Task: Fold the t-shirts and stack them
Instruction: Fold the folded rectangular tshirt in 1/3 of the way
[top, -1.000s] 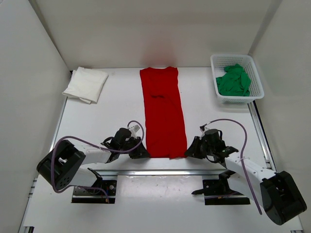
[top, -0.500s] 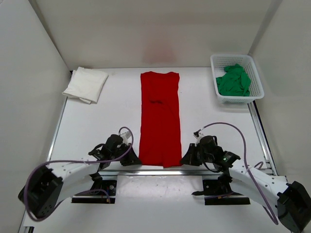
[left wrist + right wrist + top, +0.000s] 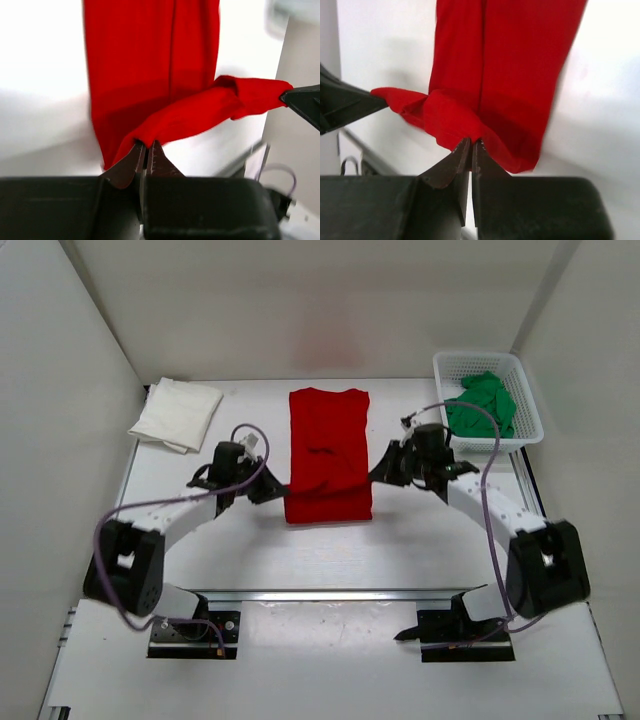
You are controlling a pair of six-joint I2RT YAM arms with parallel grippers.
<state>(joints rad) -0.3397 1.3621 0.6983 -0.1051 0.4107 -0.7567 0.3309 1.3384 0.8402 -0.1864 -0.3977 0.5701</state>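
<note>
While left hand (image 3: 146, 148), right hand (image 3: 471, 145) pinch corners, red t-shirt (image 3: 328, 440) hem raised

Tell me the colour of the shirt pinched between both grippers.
The shirt is plain bright red, with no pattern; it shows best in the top external view.

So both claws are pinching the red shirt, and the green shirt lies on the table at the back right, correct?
Not quite. The left gripper and right gripper do pinch the red shirt, but the green shirt sits inside the white basket at the back right, as the top view shows.
</note>
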